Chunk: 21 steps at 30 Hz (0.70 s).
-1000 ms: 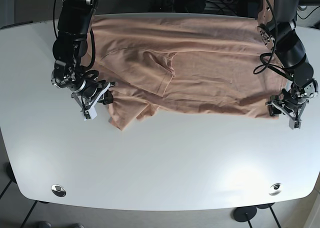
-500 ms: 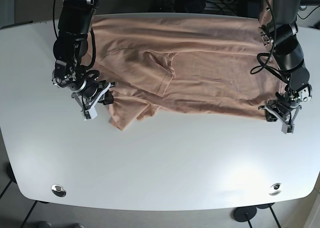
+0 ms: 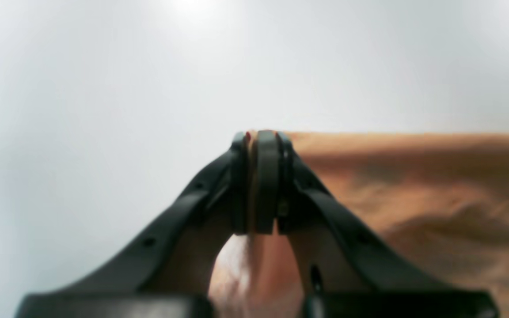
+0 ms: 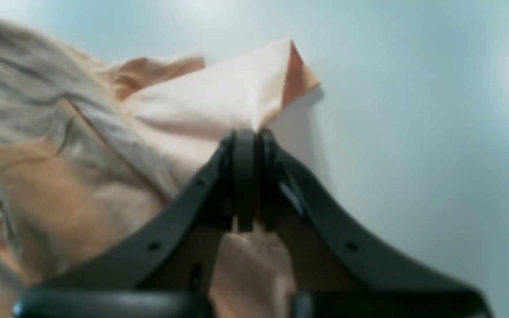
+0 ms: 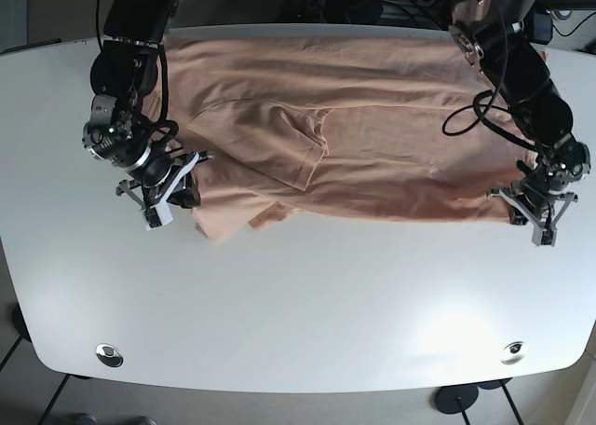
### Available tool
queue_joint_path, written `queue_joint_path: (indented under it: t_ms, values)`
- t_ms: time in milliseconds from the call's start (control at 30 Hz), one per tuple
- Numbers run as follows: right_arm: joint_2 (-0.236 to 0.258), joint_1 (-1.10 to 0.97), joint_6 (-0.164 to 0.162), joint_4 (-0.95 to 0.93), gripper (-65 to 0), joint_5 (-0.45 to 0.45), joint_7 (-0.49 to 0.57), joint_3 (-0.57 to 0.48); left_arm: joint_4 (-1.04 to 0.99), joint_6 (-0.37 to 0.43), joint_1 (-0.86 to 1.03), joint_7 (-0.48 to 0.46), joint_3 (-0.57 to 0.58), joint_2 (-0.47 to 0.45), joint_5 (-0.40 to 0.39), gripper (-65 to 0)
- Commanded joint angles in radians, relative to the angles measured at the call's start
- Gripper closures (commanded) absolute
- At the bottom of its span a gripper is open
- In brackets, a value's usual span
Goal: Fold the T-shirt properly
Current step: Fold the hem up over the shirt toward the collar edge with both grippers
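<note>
The peach T-shirt [image 5: 354, 136] lies spread across the far half of the white tabletop [image 5: 298, 304]. Left gripper [image 5: 533, 207] and right gripper [image 5: 166, 194] each have jaws pinching its near edge.

The right gripper [image 4: 246, 176] pinches a folded corner of the peach T-shirt [image 4: 219, 106] above the white table [image 4: 413, 132].

Base cam looked straight down over the whole white bench [image 5: 307, 304]; both wrist cams sat close behind their black pincers, sharing its cloth edges.
</note>
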Motion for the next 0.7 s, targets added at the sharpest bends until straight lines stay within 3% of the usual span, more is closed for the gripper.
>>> queue_joint_path:
  t_ms: [33,200,400,567,700]
  values:
    - [0.003,-0.023,-0.001,0.101,-1.4,0.017,0.018,0.003,0.134,-0.001,0.027,0.026,-0.019,0.021,-0.012,0.0]
    - [-0.032,-0.142,-0.001,0.284,-1.4,0.017,-0.062,0.046,0.365,-0.001,0.155,0.106,-0.067,0.078,-0.012,0.0]
    - [-0.034,-0.261,0.009,0.317,-1.4,0.020,-0.073,0.116,0.448,-0.001,0.278,0.110,-0.105,0.081,-0.012,0.0]
    - [-0.023,-0.390,0.005,0.316,-1.4,0.208,-0.073,0.189,0.503,-0.001,0.412,0.112,-0.179,0.124,-0.013,0.0]
    - [-0.023,-0.453,0.009,0.313,-1.7,0.213,-0.073,0.195,0.485,-0.001,0.445,0.110,-0.188,0.128,-0.013,0.0]
